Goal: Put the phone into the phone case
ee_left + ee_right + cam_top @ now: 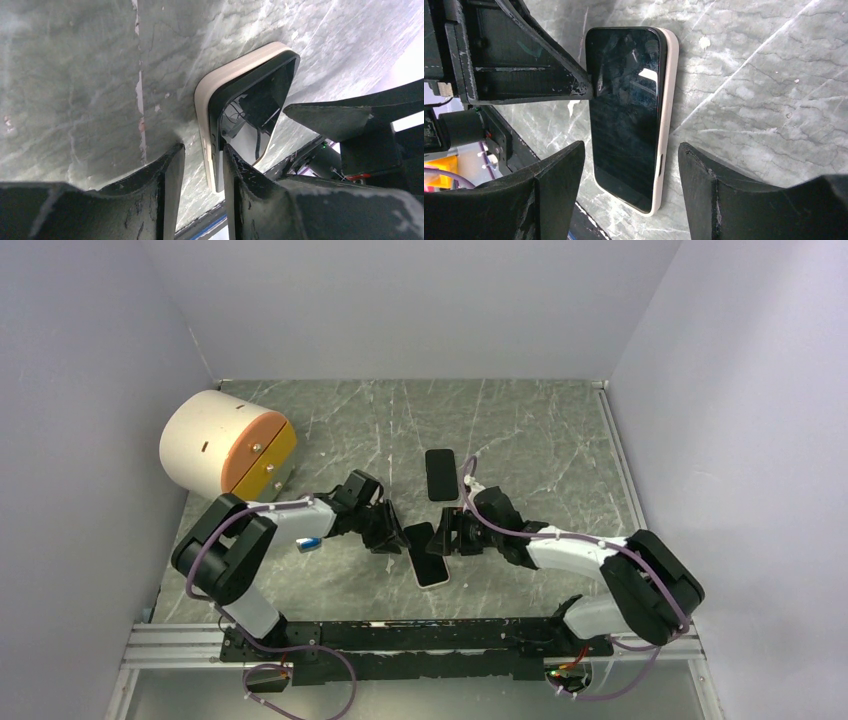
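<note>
A black phone (425, 552) lies screen up in the pale beige phone case (433, 584) on the table between the two arms. In the right wrist view the phone (624, 115) shows the case (668, 100) along its right side and near end. My right gripper (631, 147) is open, its fingers wide on either side of the phone's near end, touching nothing. My left gripper (202, 149) is closing and straddles the case's left edge (206, 130); one finger (235, 175) rests on the phone's edge. Here the phone (260, 95) seems to stand slightly above the case lip.
A second black phone (440, 473) lies farther back on the grey marble table (540, 440). A white cylinder with an orange face (225, 445) stands at the back left. A metal rail (400, 635) runs along the near edge. Walls close in on three sides.
</note>
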You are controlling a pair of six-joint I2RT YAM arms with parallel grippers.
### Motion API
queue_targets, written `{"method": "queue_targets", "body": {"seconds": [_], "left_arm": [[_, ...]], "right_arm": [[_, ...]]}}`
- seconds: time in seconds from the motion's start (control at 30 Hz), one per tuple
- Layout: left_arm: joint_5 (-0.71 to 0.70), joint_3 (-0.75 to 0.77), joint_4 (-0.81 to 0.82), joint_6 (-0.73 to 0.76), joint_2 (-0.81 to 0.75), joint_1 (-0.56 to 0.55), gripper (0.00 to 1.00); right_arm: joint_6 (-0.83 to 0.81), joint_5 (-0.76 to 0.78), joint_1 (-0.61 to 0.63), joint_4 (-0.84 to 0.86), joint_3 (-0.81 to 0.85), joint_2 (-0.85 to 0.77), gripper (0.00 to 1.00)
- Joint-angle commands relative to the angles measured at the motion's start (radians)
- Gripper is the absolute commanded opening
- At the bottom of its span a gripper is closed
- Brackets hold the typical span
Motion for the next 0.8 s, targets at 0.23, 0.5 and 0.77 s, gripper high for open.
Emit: {"method": "queue_targets", "body": {"seconds": [0.23,0.5,0.77], "left_arm": [[0.015,0.026,0.061,-0.018,0.056,-0.017,0.30],[0.033,-0.012,0.072,-0.023,0.058,-0.023,0.20],[0.057,-0.047,0.106,-0.045,0.025,-0.023,0.24]], "right_arm": [[0.047,-0.084,-0.007,0.195,-0.018,0.091,0.72],[0.164,-0.165,-0.007,0.278,-0.004,0.109,0.74],[0.314,-0.258,-0.010,0.436,-0.014,0.084,0.74]]}}
